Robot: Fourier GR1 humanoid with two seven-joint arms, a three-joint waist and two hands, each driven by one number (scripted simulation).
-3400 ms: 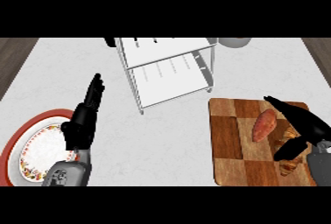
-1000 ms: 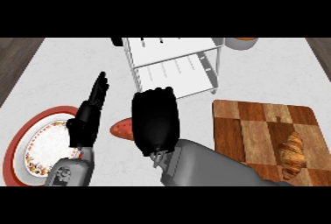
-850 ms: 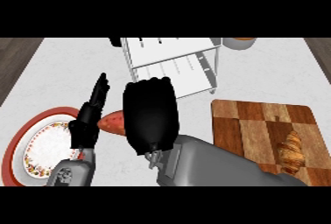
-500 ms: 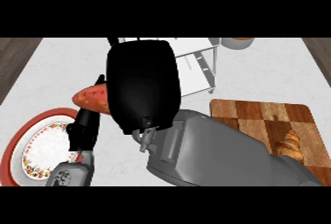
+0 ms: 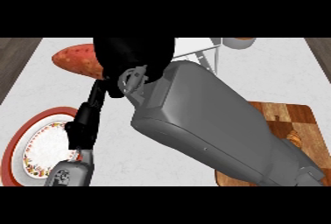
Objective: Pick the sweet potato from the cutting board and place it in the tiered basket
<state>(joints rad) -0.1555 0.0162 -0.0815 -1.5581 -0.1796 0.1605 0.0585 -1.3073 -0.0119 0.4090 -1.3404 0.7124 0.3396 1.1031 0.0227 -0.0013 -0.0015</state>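
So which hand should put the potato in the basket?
The right hand. It already holds the potato up close to the basket. The left hand rests open by the plate and holds nothing.

plate (image 5: 19, 144): red rim, patterned border, 8 o'clock, on white counter (image 5: 284, 74) | croissant (image 5: 294, 139): 4 o'clock, mostly hidden | bowl (image 5: 241, 42): 1 o'clock, cut off

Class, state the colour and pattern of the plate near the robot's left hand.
Red rim around a white centre ringed with small multicoloured flecks: the plate, head view, beside the left hand.
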